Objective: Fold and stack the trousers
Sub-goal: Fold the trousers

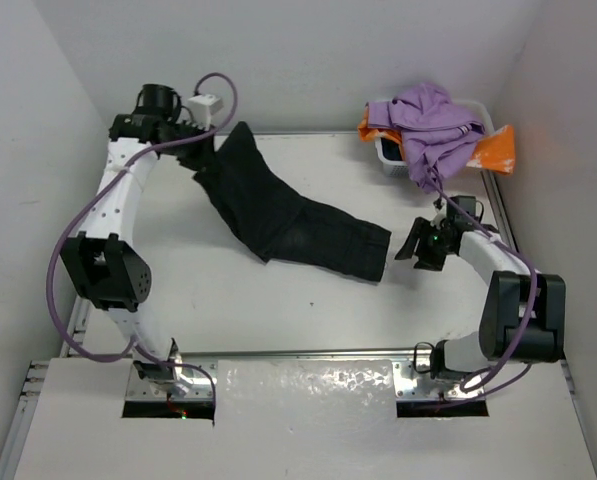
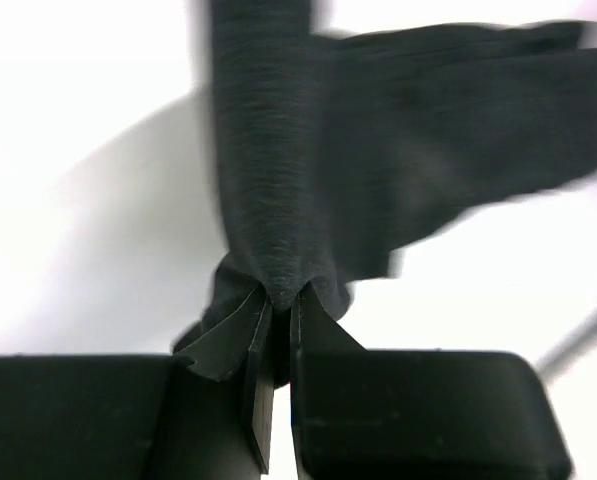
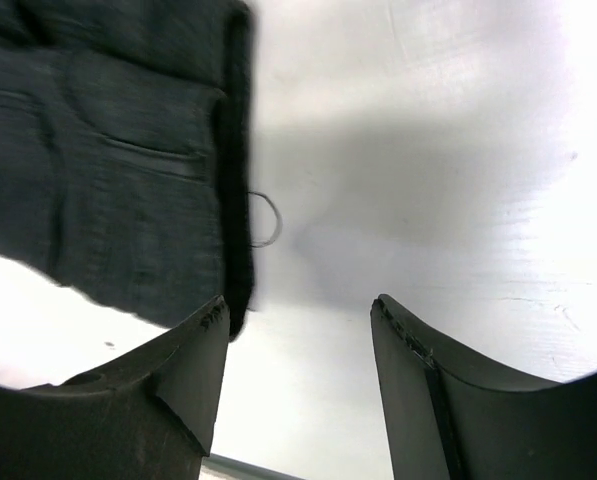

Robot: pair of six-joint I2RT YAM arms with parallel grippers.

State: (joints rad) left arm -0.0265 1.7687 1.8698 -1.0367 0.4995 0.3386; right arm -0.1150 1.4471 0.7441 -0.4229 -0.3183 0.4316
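Note:
The black trousers (image 1: 288, 220) lie in a bent strip across the white table, one end at the far left, the waist end near the right arm. At the far left end my left gripper (image 1: 206, 160) is shut on the trousers (image 2: 278, 200), with a bunch of fabric pinched between its jaws and hanging away from them. My right gripper (image 1: 415, 250) stands open just right of the waist end. In the right wrist view the trousers (image 3: 108, 160) fill the upper left, and their edge lies beside the left fingertip (image 3: 203, 345); nothing is between the jaws.
A white basket (image 1: 390, 152) at the far right corner holds a purple garment (image 1: 433, 125) and an orange cloth (image 1: 493, 150). Purple cables loop around both arms. White walls close in the table on the left, back and right.

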